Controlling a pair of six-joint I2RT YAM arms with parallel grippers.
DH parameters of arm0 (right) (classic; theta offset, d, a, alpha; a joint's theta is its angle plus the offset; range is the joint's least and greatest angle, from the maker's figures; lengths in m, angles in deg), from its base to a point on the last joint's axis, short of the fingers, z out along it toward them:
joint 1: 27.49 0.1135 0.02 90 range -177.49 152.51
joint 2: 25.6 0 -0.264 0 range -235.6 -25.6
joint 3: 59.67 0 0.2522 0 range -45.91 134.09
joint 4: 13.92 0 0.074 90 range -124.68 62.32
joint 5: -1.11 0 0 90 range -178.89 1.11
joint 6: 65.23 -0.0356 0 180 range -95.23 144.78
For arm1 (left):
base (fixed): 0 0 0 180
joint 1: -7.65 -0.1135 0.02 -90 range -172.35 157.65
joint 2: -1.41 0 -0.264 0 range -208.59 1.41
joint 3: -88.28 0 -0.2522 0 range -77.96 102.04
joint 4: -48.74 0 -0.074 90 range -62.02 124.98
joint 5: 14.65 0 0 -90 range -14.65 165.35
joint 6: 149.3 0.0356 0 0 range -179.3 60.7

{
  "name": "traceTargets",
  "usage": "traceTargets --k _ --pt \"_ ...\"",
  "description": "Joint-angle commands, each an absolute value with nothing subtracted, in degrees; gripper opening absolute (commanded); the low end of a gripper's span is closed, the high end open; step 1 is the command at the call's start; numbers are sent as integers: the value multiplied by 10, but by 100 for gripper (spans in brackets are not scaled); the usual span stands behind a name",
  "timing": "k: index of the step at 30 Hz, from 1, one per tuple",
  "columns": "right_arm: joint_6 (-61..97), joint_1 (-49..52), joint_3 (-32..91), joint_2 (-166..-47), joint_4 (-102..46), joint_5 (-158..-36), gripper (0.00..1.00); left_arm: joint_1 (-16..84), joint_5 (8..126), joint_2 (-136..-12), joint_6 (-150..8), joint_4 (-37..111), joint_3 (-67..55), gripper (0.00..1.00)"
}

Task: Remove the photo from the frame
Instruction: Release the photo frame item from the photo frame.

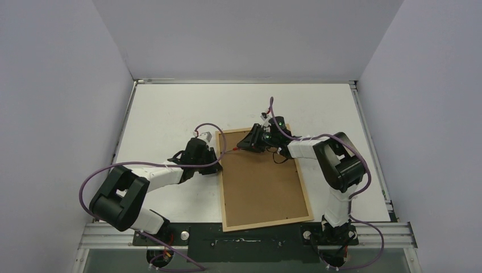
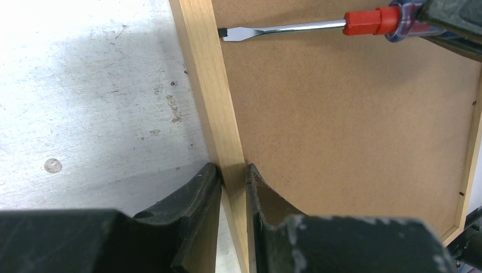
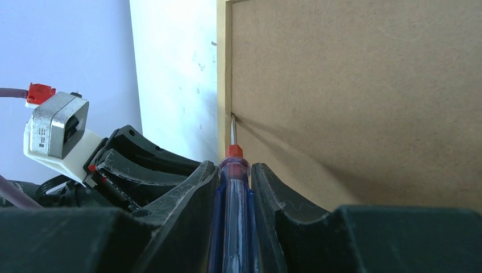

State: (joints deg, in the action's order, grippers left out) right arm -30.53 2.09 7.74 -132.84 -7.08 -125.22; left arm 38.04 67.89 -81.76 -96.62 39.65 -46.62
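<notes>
On the frame's left rail, the left gripper (image 2: 233, 170) is clamped nearly closed. One finger is on the rail's outer side and the other on its inner side, over the brown backing panel (image 2: 352, 148). The frame (image 2: 206, 85) is pale wood and lies flat with that panel facing up.

Over the frame's far end, the right gripper (image 3: 234, 168) is closed tight on the handle of a screwdriver (image 3: 234, 199). The handle is clear blue with a red collar. Its steel shaft reaches across the panel towards the left rail. The flat tip sits at the seam where panel meets rail, farther along the rail than the left gripper's hold and short of the far left corner.

Beyond the left rail, the right wrist view shows a grey camera module (image 3: 57, 128) on a white mount with a red plug. The printing on its side is too small to read.

Around the frame lies the white table (image 2: 85, 85), scuffed and speckled. The frame's near short rail sits at the table's near edge, between the two arm bases.
</notes>
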Motion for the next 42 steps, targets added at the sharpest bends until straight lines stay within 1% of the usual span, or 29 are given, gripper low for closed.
traceTargets --k 1,23,32,42 --pt "-320 22 64 -1354 5 -1264 0 391 621 -850 -946 338 -471 0" --pt "-298 17 80 -1374 -5 -1293 0 390 607 -863 -933 341 -467 0" --pt "-231 22 118 -1358 -109 -1275 0 390 611 -855 -928 331 -469 0" --pt "-192 50 143 -1347 -168 -1236 0 388 612 -851 -921 323 -461 0"
